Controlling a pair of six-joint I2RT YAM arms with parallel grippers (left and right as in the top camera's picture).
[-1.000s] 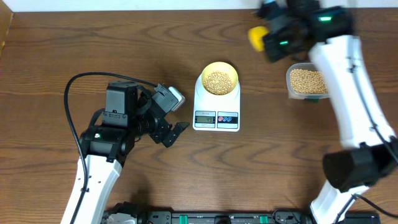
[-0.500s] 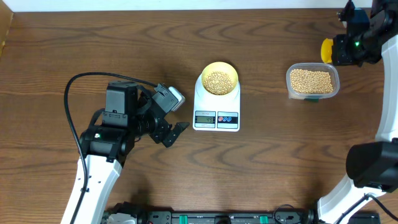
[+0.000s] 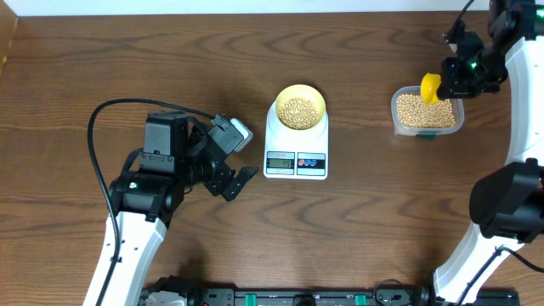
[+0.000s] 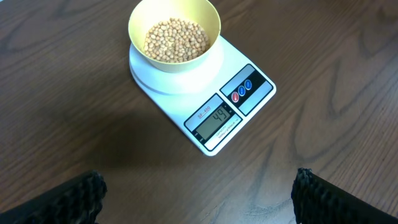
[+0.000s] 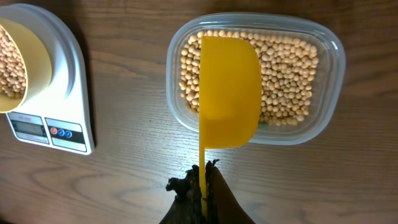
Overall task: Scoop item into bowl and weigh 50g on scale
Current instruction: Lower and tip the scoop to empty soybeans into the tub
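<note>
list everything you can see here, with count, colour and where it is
table: one, dark wood, under everything
scale: one, white, middle of the table, display reads 49
bowl: one, pale yellow, on the scale
tub: one, clear, right of the scale
beans: many, tan, in the bowl and in the tub
scoop: one, bright yellow, above the tub
cable: one, black, looping by the left arm
left fingers: black, open, empty
right fingers: black, shut on the scoop handle
</note>
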